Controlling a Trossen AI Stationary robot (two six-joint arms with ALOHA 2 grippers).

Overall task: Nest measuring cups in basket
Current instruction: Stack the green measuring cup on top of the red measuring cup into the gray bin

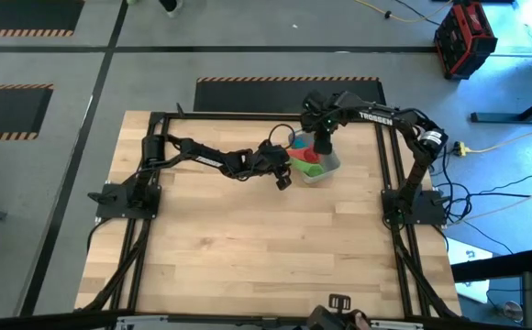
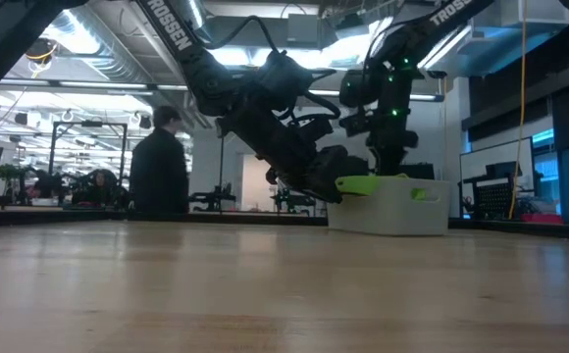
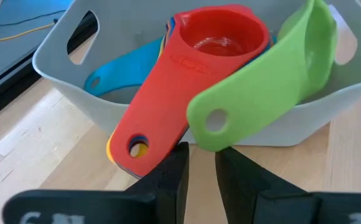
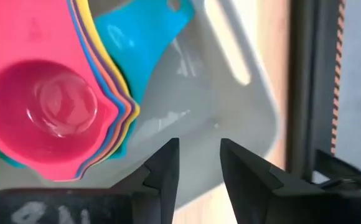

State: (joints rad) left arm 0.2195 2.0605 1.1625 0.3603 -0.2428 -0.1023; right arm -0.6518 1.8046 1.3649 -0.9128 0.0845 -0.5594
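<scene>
The basket [image 3: 56,68] [image 1: 332,165] stands on the table's far half. Inside it sits a nested stack of cups with the red cup [image 3: 221,37] [image 4: 50,106] on top. The stack's handles stick out over the basket's rim. The green cup [image 3: 280,74] [image 2: 368,183] leans on that rim, its handle poking outward. The light blue cup [image 3: 124,68] [image 4: 137,37] lies apart on the basket floor. My left gripper [image 3: 202,162] [image 1: 282,177] is narrowly open just outside the basket, at the handle ends. My right gripper [image 4: 199,162] [image 1: 323,145] hangs open over the basket, holding nothing. My left gripper comes slanting downward from the table's left side, with its fingertips [image 3: 179,155] right below the round end of the green cup's handle [image 3: 215,127]. Nothing lies between the fingers. I cannot tell whether a fingertip touches the handle.
The two grippers are close together at the basket. Black frame rails [image 1: 387,156] run along the table's right side and far edge, near the basket. Bare wooden tabletop [image 1: 266,247] spreads toward the near edge. A person [image 2: 159,162] stands in the room behind.
</scene>
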